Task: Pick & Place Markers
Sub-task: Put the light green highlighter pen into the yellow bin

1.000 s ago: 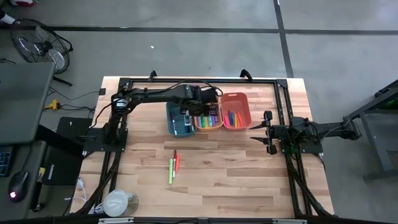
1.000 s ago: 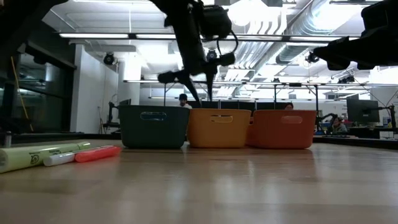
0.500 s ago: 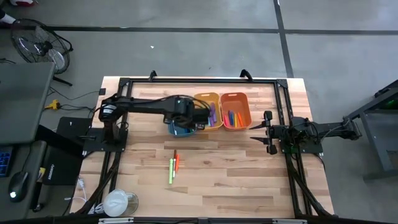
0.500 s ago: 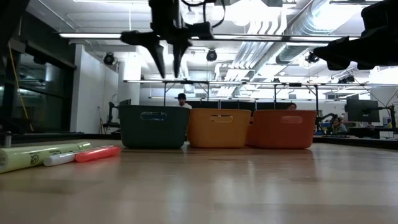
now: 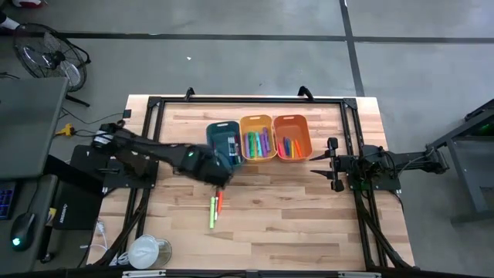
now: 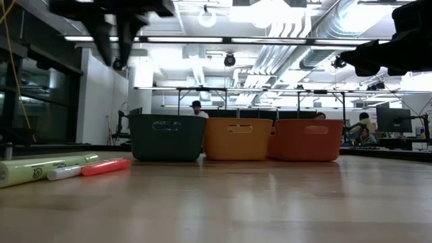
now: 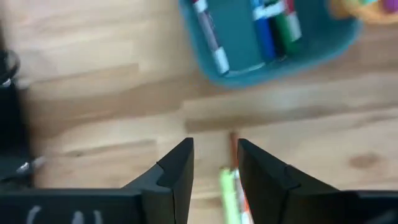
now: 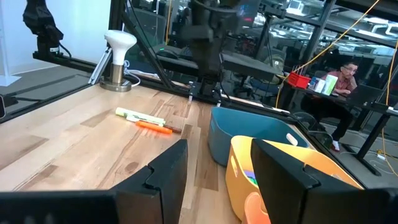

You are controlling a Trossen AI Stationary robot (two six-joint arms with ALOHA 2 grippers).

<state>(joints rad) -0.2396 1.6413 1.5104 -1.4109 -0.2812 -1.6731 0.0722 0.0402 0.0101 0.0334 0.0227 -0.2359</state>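
High view has your left gripper (image 5: 218, 176) empty, fingers apart, hanging betw the teal bin (image 5: 224, 144) and the three loose markers (image 5: 215, 207). Tip: drop straight down over just one, prob the orange marker (image 7: 235, 163), fingers square across it so you don't drag the green marker (image 7: 229, 198). All three lie together, just ahead of the claw. Right gripper (image 5: 333, 164) is open too, parked at the right edge.

Three bins are sitting side by side (teal bin (image 5: 223, 143), yellow-orange bin (image 5: 257, 138), orange bin (image 5: 292, 137)) on the wooden table (image 5: 293, 216).
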